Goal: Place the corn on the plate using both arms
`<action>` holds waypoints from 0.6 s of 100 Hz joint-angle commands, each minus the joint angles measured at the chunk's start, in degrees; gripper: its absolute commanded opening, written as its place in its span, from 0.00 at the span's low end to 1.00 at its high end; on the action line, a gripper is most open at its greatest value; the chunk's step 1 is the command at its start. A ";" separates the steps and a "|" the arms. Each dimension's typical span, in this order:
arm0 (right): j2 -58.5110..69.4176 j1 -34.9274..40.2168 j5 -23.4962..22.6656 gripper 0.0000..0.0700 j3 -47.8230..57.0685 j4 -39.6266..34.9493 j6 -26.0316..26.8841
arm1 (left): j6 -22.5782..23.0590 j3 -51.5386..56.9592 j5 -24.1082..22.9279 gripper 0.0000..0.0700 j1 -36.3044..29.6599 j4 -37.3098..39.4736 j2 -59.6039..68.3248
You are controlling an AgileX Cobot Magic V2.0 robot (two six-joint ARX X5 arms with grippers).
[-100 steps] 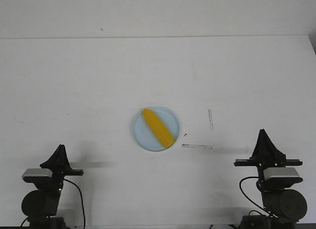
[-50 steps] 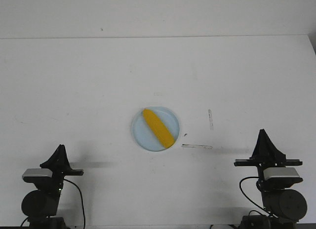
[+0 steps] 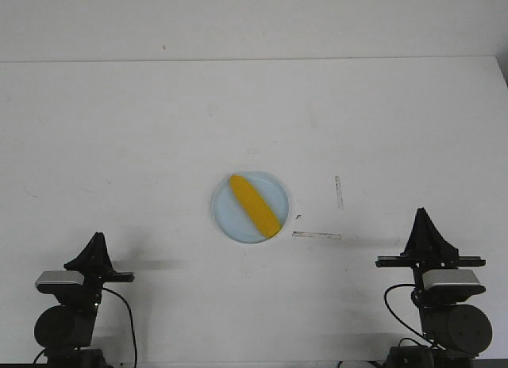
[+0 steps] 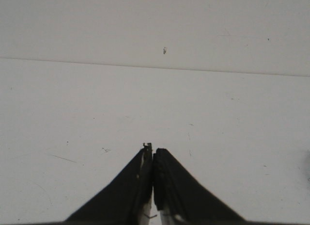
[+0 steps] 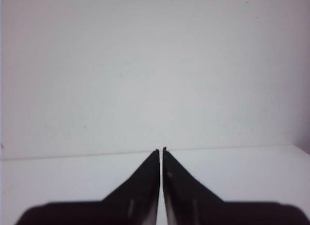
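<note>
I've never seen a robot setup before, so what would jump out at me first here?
A smooth bright yellow corn cob lies diagonally across a round pale-blue plastic plate at the middle of the white table. Two black robot arms sit at the near corners, the left pincer and the right pincer both shut and empty.

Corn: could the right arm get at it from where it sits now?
Probably yes. The corn lies exposed across the plate, nothing covers it, and only bare table and flat tape strips lie between it and the shut right gripper.
</note>
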 commanded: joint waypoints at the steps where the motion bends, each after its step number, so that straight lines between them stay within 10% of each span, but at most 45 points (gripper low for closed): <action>1: -0.26 0.00 -0.59 0.01 -1.09 0.24 0.02 | 0.13 -1.25 -0.13 0.00 0.09 0.72 -0.07; 60: -10.25 0.00 -1.66 0.01 -16.76 -0.87 -0.04 | 0.13 -1.22 -0.15 0.00 0.09 0.74 -0.07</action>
